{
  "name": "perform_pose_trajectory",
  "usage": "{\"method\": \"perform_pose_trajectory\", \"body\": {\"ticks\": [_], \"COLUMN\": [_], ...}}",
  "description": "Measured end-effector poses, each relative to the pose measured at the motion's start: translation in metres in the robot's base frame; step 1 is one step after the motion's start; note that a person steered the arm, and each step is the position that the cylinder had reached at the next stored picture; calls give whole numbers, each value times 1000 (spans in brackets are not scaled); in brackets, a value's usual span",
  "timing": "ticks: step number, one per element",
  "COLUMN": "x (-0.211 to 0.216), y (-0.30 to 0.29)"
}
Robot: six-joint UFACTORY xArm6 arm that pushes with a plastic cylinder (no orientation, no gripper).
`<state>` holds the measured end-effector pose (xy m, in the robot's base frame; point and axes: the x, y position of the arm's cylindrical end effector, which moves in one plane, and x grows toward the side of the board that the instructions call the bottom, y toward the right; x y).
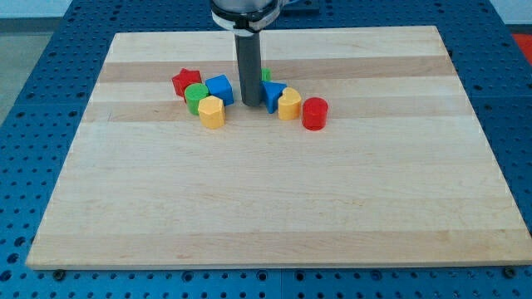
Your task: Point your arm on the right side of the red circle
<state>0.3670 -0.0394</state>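
Between blue blocks, my tip [250, 103], red circle [315, 113] rightward

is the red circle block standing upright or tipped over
Upright: the red circle block shows its flat round top facing up, its base flat on the board.

no readable text, labels or numbers anywhere.

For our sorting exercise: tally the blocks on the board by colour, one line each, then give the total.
Red: 2, star and cylinder
Green: 2, cylinder and one mostly hidden behind the rod
Blue: 2, cube and one at
Yellow: 2, hexagon and heart
Total: 8
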Motion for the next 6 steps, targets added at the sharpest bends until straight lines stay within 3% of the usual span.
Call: {"method": "perform_pose_trajectory", "body": {"ticks": [3,4,6], "x": [68,91,94], "y": [-4,18,110]}}
